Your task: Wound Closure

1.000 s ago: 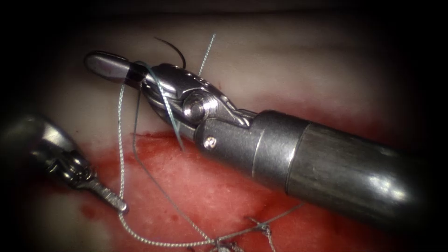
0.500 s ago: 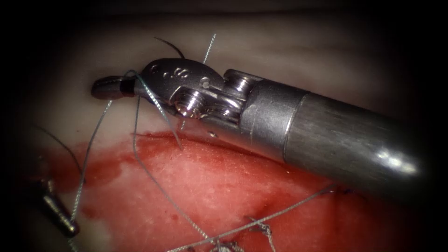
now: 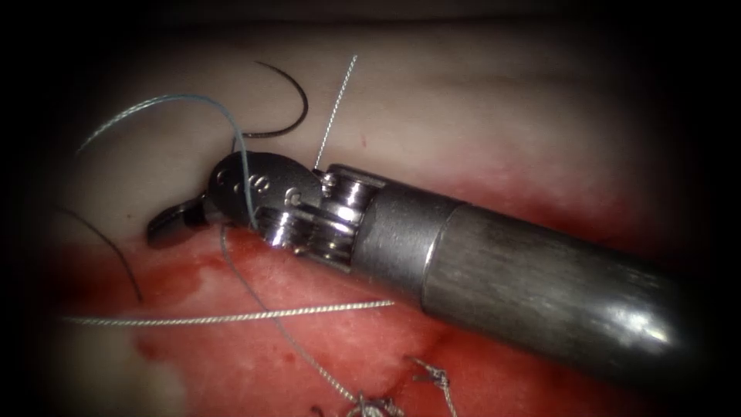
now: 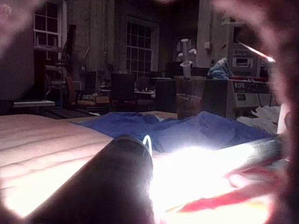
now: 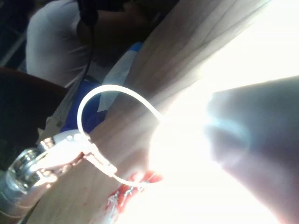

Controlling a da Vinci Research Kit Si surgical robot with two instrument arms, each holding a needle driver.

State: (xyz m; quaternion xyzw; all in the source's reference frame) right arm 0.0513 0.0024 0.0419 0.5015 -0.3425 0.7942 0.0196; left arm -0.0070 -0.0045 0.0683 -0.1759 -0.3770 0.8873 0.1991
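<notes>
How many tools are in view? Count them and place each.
2. The right tool enters from the right, thread draped over its wrist, below the free needle lying on the tissue. The left tool shows in the right wrist view, gripping thread.

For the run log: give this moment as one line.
right tool: thread looped over it | needle: free on tissue, above cut | left tool: away

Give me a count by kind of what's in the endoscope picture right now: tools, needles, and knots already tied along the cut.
Tools: 1, the right arm's tool, thread draped over its wrist
Needles: 1, the needle lying free on the tissue, beyond the cut
Tied knots: 2, one knot and another knot
Total: 4
</notes>
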